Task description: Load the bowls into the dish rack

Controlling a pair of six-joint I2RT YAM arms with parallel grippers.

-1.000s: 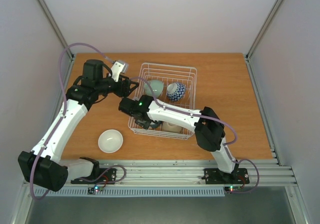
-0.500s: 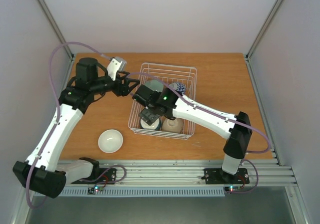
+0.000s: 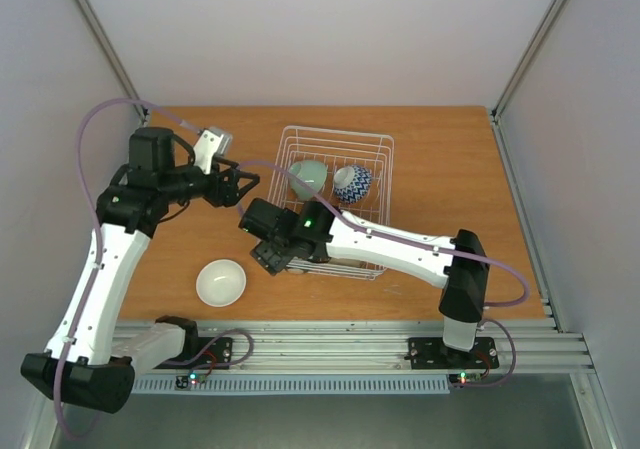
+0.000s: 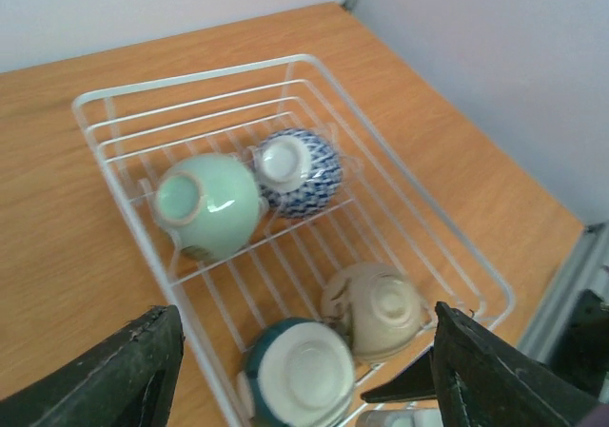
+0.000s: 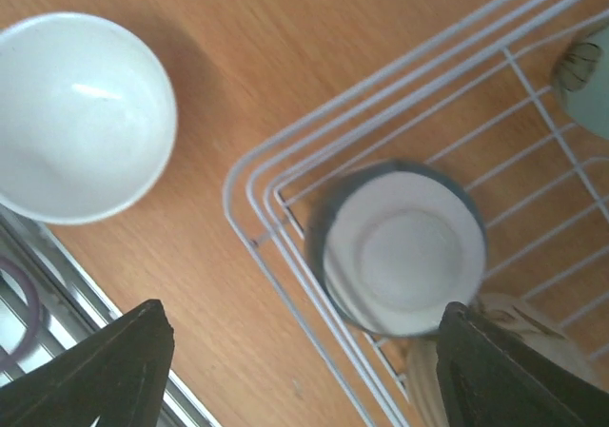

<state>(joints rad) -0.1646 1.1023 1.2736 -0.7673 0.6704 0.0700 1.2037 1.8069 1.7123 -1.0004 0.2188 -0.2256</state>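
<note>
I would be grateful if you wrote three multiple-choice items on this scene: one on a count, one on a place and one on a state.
1. How many bowls sit in the dish rack? A two; B four; C six.
2. Where is the white bowl? A inside the rack; B balanced on the rack's rim; C on the table, outside the rack's near left corner.
3. How does the right gripper stand? A open and empty; B shut on the white bowl; C shut on a rack wire.

Answers:
1 B: the left wrist view shows a pale green bowl, a blue patterned bowl, a dark teal bowl and a beige bowl.
2 C: it rests on bare wood, apart from the rack.
3 A: its fingers stand wide apart with nothing between them.
</note>
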